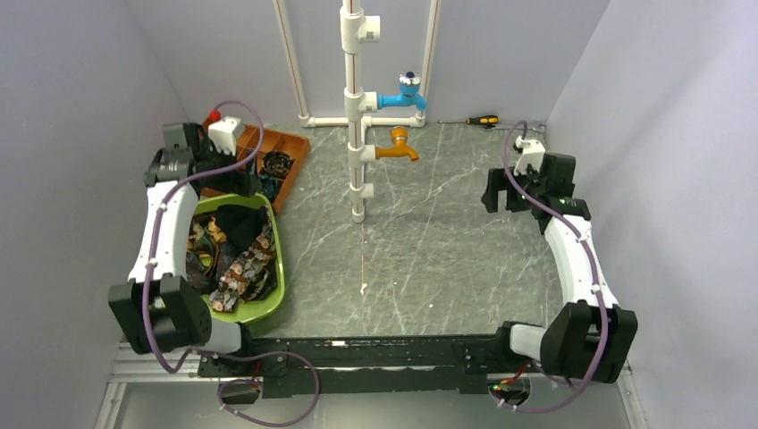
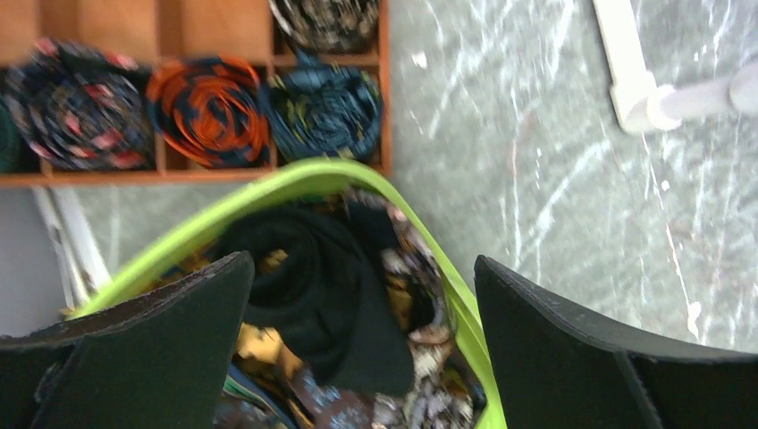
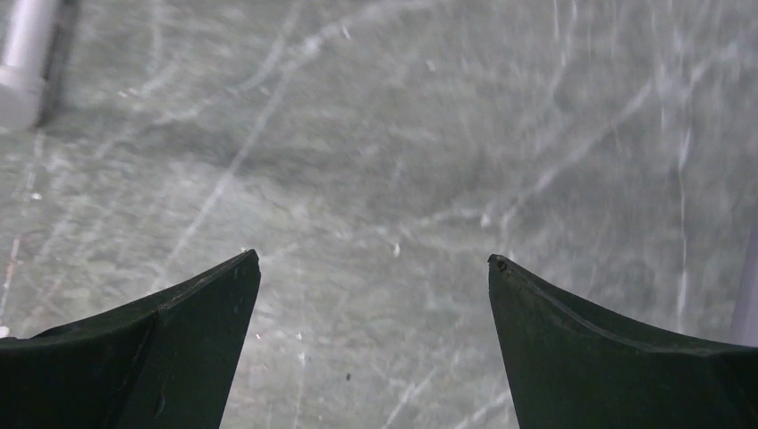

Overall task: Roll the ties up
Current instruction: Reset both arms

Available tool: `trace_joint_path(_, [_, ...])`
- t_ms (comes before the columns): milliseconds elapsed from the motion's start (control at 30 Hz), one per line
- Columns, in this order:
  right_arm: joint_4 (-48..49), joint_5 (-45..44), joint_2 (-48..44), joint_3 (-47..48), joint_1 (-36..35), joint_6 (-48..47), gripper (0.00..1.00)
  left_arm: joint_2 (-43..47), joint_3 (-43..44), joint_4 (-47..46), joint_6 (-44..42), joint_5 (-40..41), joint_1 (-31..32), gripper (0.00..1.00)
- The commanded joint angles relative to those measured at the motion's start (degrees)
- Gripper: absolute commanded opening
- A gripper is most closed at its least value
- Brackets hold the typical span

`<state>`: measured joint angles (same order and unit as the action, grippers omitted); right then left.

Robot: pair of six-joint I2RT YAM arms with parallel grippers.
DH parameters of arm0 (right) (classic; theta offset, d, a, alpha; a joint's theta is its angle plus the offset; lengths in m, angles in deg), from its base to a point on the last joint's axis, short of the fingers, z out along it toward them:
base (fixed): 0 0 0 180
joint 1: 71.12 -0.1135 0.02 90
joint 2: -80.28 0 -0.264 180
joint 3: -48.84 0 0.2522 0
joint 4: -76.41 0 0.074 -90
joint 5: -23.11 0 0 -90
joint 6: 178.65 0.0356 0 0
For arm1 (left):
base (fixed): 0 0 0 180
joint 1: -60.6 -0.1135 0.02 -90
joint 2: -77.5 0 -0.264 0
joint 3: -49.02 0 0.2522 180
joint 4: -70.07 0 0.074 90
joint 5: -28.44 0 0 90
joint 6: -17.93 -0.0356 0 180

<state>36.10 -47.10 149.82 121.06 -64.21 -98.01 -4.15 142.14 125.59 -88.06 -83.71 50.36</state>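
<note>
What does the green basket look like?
The green basket is shiny lime plastic, rounded, with a smooth rim. It sits upright on the left side of the grey table, just nearer than the wooden tray. Loose patterned ties and a black cloth fill it in a heap. The open left fingers hang over it.

1. I'm working in a robotics lab cell, not a lived-in room.
2. Plain lilac-grey panels (image 1: 80, 116) box in a marble-look tabletop (image 1: 447, 250).
3. A white pipe stand (image 1: 355, 107) carries a blue tap (image 1: 404, 96) and an orange tap (image 1: 398, 150), standing free on that tabletop.
4. My left arm (image 1: 165, 223) and right arm (image 1: 576, 255) share a black rail (image 1: 375, 362), purple cables (image 1: 154, 241) looping loose.
5. A screwdriver (image 1: 480, 120) lies by the back panel.
</note>
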Motion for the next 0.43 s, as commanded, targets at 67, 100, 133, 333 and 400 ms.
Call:
trace_joint_path(67, [-2.5, 1.5, -0.3, -5.9, 5.7, 1.8, 1.00, 9.9, -12.1, -1.3, 5.2, 1.7, 0.3, 0.99])
trace_joint_path(100, [-2.2, 1.5, -0.6, -7.0, 6.1, 2.0, 1.00, 11.0, -13.2, -1.5, 5.4, 2.0, 0.3, 0.99])
trace_joint_path(133, [-1.8, 1.5, -1.2, -7.7, 6.3, 2.2, 1.00, 11.9, -14.1, -1.6, 5.8, 2.4, 0.4, 0.99])
trace_joint_path(333, [-1.1, 2.2, -3.3, -8.9, 6.4, 3.2, 1.00, 13.9, -15.9, -2.6, 6.9, 3.4, 0.3, 0.99])
trace_joint_path(400, [-1.3, 2.4, -3.5, -8.7, 6.4, 3.4, 1.00, 13.6, -15.1, -2.6, 7.5, 3.7, 0.3, 1.00])
